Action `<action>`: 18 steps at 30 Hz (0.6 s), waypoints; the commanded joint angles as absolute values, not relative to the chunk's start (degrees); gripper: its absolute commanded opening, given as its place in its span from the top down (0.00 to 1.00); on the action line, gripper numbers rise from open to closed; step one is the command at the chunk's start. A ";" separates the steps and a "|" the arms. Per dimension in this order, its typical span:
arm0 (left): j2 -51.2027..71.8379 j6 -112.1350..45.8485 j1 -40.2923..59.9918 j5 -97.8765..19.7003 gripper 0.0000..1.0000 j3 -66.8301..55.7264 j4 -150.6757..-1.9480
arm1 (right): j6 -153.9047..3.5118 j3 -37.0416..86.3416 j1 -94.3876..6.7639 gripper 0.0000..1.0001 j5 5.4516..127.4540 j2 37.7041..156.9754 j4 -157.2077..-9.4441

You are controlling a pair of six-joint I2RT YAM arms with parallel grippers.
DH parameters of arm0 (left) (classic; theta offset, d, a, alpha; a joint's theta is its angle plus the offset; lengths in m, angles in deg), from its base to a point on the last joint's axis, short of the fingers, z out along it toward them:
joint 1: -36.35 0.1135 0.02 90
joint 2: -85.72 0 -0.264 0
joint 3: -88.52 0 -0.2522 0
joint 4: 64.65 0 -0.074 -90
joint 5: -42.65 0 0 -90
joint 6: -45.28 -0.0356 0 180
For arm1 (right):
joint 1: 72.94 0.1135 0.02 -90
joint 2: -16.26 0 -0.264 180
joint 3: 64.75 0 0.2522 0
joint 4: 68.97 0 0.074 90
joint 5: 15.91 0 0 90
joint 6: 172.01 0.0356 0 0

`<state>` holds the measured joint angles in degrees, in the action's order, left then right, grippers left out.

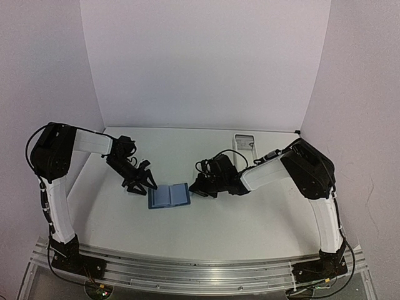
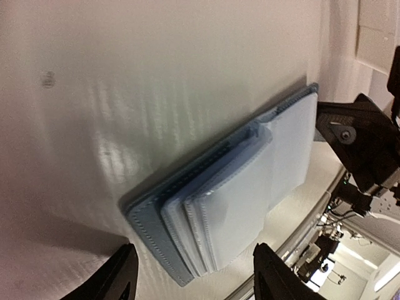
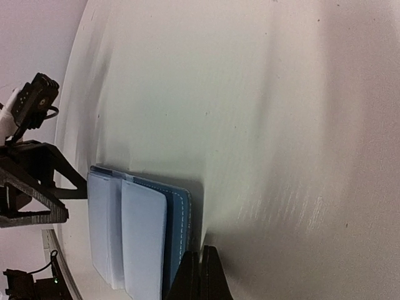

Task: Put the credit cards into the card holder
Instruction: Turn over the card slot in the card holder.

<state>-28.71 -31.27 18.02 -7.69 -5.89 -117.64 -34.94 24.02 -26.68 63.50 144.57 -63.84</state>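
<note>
Flanking open card holder [image 1: 169,196]: left gripper [image 1: 141,185] wide; right gripper [image 1: 196,190] pinched closed; white tray [image 1: 244,142] behind.

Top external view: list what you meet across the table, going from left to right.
left pincer → card holder, lying open → right pincer → white tray, farther back

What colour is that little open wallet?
The card holder is blue, paler inside; best seen from the left wrist.
</note>
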 commanded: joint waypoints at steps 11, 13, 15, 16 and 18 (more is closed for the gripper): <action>-30.40 -24.90 17.51 12.86 0.72 -7.13 -103.22 | -34.33 24.68 -26.83 1.00 61.46 149.15 -66.45; -29.42 -24.38 17.50 14.98 0.74 -6.80 -102.44 | -34.29 24.61 -26.84 1.00 61.35 149.15 -66.15; -28.07 -24.29 17.09 16.97 0.75 -7.30 -100.27 | -34.14 24.52 -26.80 1.00 61.13 149.36 -65.80; -27.64 -24.70 16.71 17.13 0.75 -7.54 -99.35 | -34.04 24.51 -26.85 1.00 61.16 149.44 -65.65; -27.65 -24.50 16.21 16.55 0.81 -8.36 -97.84 | -33.78 24.59 -26.88 1.00 60.95 149.65 -65.23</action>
<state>-30.52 -24.65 18.24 11.37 -9.43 -105.31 -34.59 24.61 -28.01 63.29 145.77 -61.61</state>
